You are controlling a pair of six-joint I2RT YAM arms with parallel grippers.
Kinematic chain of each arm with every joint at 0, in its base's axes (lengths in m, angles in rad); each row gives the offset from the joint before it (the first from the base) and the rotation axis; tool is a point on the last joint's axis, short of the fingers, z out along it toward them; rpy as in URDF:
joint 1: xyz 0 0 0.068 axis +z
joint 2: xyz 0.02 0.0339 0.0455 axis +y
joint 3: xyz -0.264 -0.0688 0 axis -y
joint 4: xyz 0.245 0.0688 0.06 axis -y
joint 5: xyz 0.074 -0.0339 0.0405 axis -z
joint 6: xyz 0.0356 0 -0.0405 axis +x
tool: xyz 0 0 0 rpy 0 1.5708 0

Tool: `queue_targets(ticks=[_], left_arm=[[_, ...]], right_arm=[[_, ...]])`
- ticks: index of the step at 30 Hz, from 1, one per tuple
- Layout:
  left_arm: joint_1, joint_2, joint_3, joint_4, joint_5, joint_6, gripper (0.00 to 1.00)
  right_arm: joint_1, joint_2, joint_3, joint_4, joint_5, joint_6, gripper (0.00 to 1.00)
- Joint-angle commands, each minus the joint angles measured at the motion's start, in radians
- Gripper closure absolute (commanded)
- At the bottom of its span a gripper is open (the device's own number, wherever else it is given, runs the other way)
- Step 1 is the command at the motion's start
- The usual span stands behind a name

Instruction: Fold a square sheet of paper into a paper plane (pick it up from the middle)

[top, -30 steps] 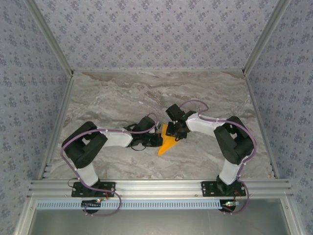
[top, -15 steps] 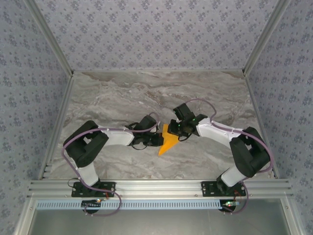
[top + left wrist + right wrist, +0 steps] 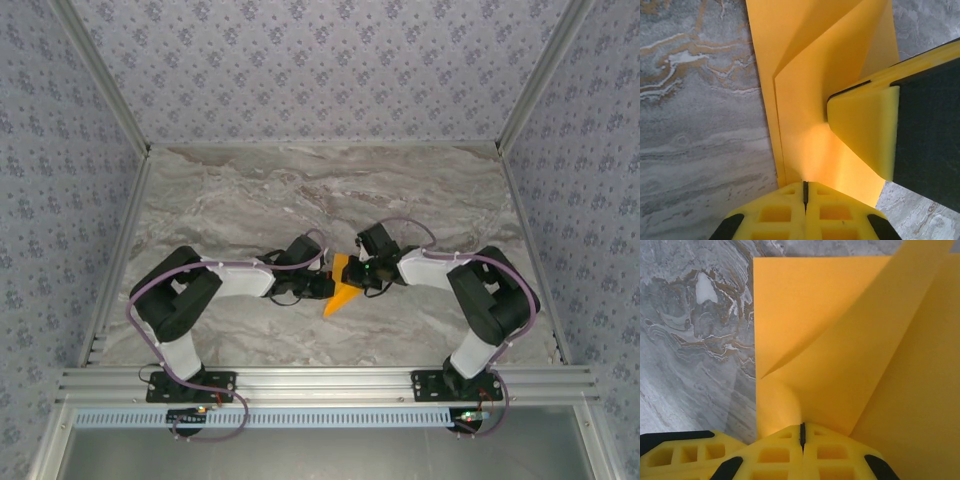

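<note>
paper plane [image 3: 342, 292]: orange, folded to a narrow wedge, point aimed toward the arm bases, lying between the two grippers.
left gripper [image 3: 326, 287]: low over the table, its tip touching the paper's left edge.
right gripper [image 3: 358, 279]: facing the left gripper, its tip at the paper's right edge, near the wide end.
jaws: both closed on the paper.
table [image 3: 250, 200]: grey marbled top, stretching beyond both grippers to the patterned walls [image 3: 320, 70].
arms: elbows bent outward, forearms reaching inward.
</note>
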Motion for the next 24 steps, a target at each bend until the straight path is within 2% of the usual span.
queue_targets(ticks=[1,14,24], left_arm=[[-0.009,0.033,0.006,-0.095,-0.035,0.023,1.00],[-0.007,-0.101,0.079,-0.088,-0.022,0.009,0.94],[-0.009,-0.056,0.062,-0.066,0.005,-0.016,0.94]], right_arm=[[-0.002,0.036,-0.031,0.028,-0.025,-0.015,0.99],[0.000,0.066,-0.064,0.001,0.038,0.008,0.99],[0.007,0.070,-0.061,0.004,0.045,0.017,0.99]])
